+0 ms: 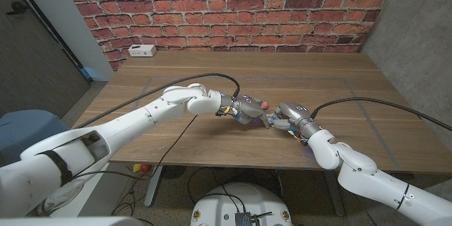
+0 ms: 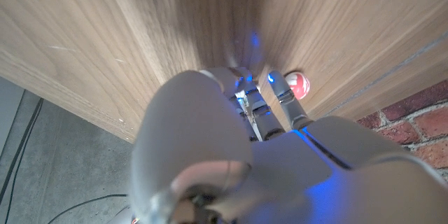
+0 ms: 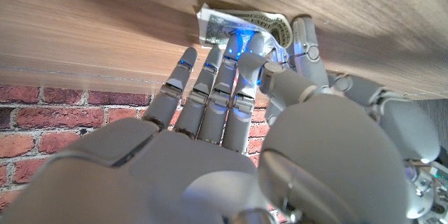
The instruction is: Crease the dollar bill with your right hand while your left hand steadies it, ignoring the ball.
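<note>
- The green-and-white paper dollar bill [image 3: 241,24] is seen lying on the brown wooden desk [image 1: 212,70] near its middle, between the two hands; in the right wrist view it looks already folded over on itself, w/ one edge lifted in a curl.
- The grey right hand [image 1: 291,116] is reached over the bill, its fingers [image 3: 210,77] stretched out side by side, tips at or on the bill's near edge. Nothing is seen gripped; whether the tips are actually pressing can't be told.
- The grey left hand [image 1: 244,107] is placed just beside the right one. Its fingers [image 2: 280,91] are pointed down toward the desk; the bill is hidden under it in the left wrist view, so contact and how far the fingers are spread can't be told.
- A small red-and-white ball [image 2: 297,83] is sat just beside the left fingers, approx. touching.
- Judged step: fold being pressed down; crease probably not finished, given the curled edge.
- Risks: if the bill isn't truly pinned by the left hand, it could be dragged by the right stroke and the fold skewed.
- The curled edge could spring open if pressure is lifted too soon.
- The ball could be nudged by the left fingers and rolled onto the bill or off the desk.
- The hands are packed close, so a collision is possible.
</note>
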You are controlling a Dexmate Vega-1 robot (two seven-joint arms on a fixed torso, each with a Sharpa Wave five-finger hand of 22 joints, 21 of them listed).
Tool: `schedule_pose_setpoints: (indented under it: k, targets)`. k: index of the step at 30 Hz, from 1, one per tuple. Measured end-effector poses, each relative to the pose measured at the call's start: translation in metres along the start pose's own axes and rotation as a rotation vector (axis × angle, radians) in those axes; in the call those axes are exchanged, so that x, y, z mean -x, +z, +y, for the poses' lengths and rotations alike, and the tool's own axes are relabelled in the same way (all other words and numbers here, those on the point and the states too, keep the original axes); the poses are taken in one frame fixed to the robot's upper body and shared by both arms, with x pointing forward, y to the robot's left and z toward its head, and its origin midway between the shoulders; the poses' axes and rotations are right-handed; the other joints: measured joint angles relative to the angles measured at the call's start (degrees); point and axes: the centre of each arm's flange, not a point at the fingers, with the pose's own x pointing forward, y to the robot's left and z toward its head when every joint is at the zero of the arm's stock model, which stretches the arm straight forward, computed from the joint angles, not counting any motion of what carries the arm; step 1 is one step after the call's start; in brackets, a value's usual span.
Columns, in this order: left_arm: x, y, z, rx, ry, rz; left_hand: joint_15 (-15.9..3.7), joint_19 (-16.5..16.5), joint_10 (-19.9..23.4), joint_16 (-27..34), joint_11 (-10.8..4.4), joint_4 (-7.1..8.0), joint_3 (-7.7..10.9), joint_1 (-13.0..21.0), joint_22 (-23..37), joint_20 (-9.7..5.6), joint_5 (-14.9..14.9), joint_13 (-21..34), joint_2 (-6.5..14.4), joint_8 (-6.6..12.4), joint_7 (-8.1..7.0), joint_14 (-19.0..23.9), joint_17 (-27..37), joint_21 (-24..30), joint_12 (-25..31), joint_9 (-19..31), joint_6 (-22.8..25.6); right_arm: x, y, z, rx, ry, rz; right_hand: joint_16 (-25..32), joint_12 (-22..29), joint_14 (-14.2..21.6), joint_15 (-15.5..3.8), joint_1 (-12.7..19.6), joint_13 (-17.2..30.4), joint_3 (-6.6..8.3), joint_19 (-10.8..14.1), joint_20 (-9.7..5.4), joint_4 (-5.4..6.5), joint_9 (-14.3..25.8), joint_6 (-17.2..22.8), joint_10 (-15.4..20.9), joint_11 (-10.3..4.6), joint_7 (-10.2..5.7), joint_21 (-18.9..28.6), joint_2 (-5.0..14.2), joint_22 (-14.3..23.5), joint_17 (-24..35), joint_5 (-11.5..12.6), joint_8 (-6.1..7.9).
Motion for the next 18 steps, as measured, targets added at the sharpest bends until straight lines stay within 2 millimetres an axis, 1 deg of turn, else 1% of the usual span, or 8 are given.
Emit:
schedule_pose_setpoints:
  k: [3,6,8,11,14,15,17,18]
  targets:
    - [0.006,0.001,-0.007,0.022,0.028,0.008,0.16,-0.15,-7.16,0.01,-0.26,1.32,-3.0,-6.84,-0.04,-0.83,-1.64,-0.17,-0.6,-0.32,-2.58,-5.27,-0.51,-3.88,-0.93,-0.56,-6.59,0.0,0.0,0.0,0.0,0.0,0.001,0.0,-0.01,0.0,0.0,0.0,-0.01,0.0,0.0,0.0,0.0,-0.01,0.0,0.0,0.0,0.0,0.0,0.0,0.0,0.0,0.0,-0.01]
    - [0.013,-0.004,-0.005,0.004,0.137,0.041,0.35,-0.07,-12.24,0.01,-0.56,1.62,-4.7,-11.54,0.01,-0.91,-3.19,-0.31,-0.74,-0.35,-3.48,-9.34,-1.09,-7.07,-0.81,-0.33,-11.98,0.001,0.0,0.001,0.0,0.001,0.001,0.0,-0.02,0.0,0.0,0.0,-0.02,0.0,0.0,0.0,0.0,0.0,0.0,0.0,0.0,0.0,0.0,0.0,0.0,0.0,0.02,-0.01]
    - [0.016,-0.004,-0.006,0.006,0.178,0.051,0.64,-0.07,-14.78,0.01,-0.61,1.97,-5.31,-13.83,0.11,-0.91,-3.98,-0.31,-0.89,-0.35,-3.72,-11.07,-1.34,-8.58,-0.81,-0.3,-14.04,0.001,0.0,0.001,0.0,0.0,0.001,0.0,-0.05,0.0,0.0,0.0,-0.06,0.0,0.0,0.0,0.0,0.0,0.0,0.0,0.0,0.0,0.0,0.0,0.0,0.0,0.02,-0.01]
    - [0.02,-0.006,-0.006,0.007,0.258,0.07,1.0,-0.07,-16.04,0.01,-0.74,2.31,-6.01,-15.65,0.14,-0.91,-4.53,-0.4,-1.28,-0.35,-3.82,-12.02,-1.61,-9.78,-0.81,-0.39,-15.11,0.002,0.001,0.001,-0.001,0.0,0.001,0.0,-0.17,-0.01,0.01,0.0,-0.06,0.0,0.0,0.0,0.0,0.0,0.0,0.0,0.0,0.0,0.0,0.0,0.08,0.28,0.02,-0.16]
    - [0.023,-0.006,-0.012,0.02,0.256,0.077,0.98,-0.07,-16.34,0.01,-1.04,2.07,-6.27,-16.66,0.14,-0.91,-4.91,-0.4,-1.56,-0.35,-3.82,-12.61,-1.82,-10.56,-0.4,-0.47,-15.55,0.003,0.002,0.001,-0.003,-0.003,0.0,0.22,-0.29,-0.1,0.1,0.02,-0.05,-0.2,0.0,0.0,0.19,0.0,-0.58,-0.38,0.38,0.58,0.0,0.02,0.13,0.53,0.07,-0.17]
    - [0.027,-0.008,-0.005,0.003,0.349,0.096,0.99,-0.09,-16.35,0.01,-1.05,2.07,-6.27,-16.67,0.14,-0.88,-4.91,-0.4,-1.57,-0.35,-3.82,-12.62,-1.87,-10.73,-0.37,-0.47,-15.74,0.003,0.002,0.001,-0.004,-0.003,0.0,0.23,-0.5,-0.3,0.3,0.27,0.05,-0.45,0.0,0.0,0.25,0.0,-0.98,-0.68,0.68,0.93,0.0,0.27,0.13,0.74,-0.02,-0.17]
    - [0.027,-0.007,-0.008,0.009,0.345,0.098,1.0,-0.19,-16.35,0.01,-1.05,2.05,-6.29,-17.05,0.14,-0.79,-5.12,-0.4,-1.95,-0.27,-3.82,-12.62,-1.92,-10.94,-0.36,-0.47,-15.74,0.003,0.002,0.001,-0.009,-0.005,0.0,0.23,-1.01,-0.7,0.53,0.53,0.07,-1.17,0.0,0.0,0.69,0.0,-3.36,-1.19,1.19,0.74,0.0,0.54,0.13,1.07,-0.74,-0.32]
    - [0.032,-0.008,-0.001,-0.003,0.437,0.108,1.0,-0.19,-16.32,0.01,-1.07,1.86,-6.48,-17.05,0.13,-0.79,-5.12,-0.4,-1.93,-0.03,-3.82,-12.63,-2.09,-10.99,0.0,-0.47,-15.74,0.004,0.003,0.0,-0.016,-0.008,-0.002,0.23,-1.17,-1.19,0.69,0.51,0.19,-1.83,-0.04,0.04,0.87,0.0,-5.38,-1.47,1.46,0.4,0.0,0.56,0.13,1.37,-1.23,-0.66]
